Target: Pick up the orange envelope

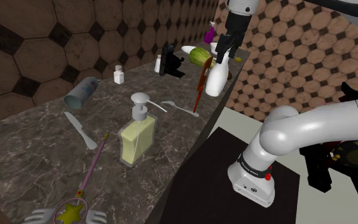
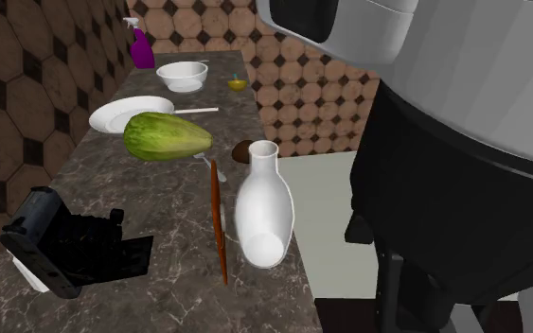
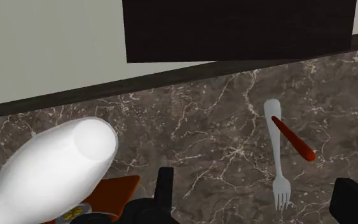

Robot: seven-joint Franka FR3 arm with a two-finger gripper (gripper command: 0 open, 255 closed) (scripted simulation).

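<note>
The orange envelope (image 1: 199,86) stands thin on its edge on the dark marble counter (image 1: 37,153), close beside a white vase (image 1: 215,77). From the second exterior view the envelope (image 2: 219,222) is a narrow orange-brown strip just left of the vase (image 2: 264,208). In the wrist view one orange-red end of it (image 3: 292,139) crosses a white fork (image 3: 276,153), and an orange patch (image 3: 110,193) shows behind the vase (image 3: 50,172). My black gripper (image 1: 225,46) hangs above the vase and envelope. Its fingers stand apart, open, with nothing between them (image 3: 258,178).
A green melon (image 2: 167,135), white plate (image 2: 127,115), bowl (image 2: 182,74) and purple spray bottle (image 2: 141,47) lie beyond the vase. Nearer are a black device (image 1: 171,62), soap dispenser (image 1: 136,130), knife (image 1: 82,130), tipped can (image 1: 82,91) and star wand (image 1: 85,184). The counter edge runs beside the envelope.
</note>
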